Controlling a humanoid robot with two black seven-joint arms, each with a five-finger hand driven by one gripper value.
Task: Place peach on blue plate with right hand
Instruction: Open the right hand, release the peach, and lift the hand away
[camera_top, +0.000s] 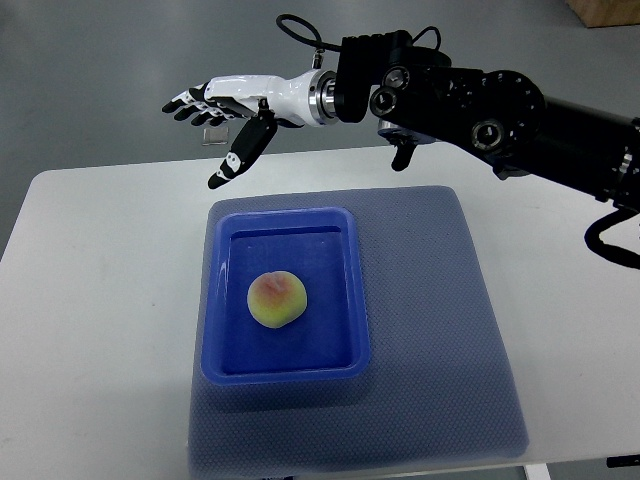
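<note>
Peach (276, 299) sits in blue plate (283, 368) on mat; right robot hand (222, 112) hovers beyond far edge, fingers apart, empty.

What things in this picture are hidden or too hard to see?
- Top view: the underside of the peach is hidden, resting in the blue plate.
- Top view: the right hand has its fingers spread, but its palm side faces away from the camera.
- Top view: the right arm is cut off by the picture's right edge.
- Top view: the white table under the blue mat is covered.
- The left hand is out of view.
</note>
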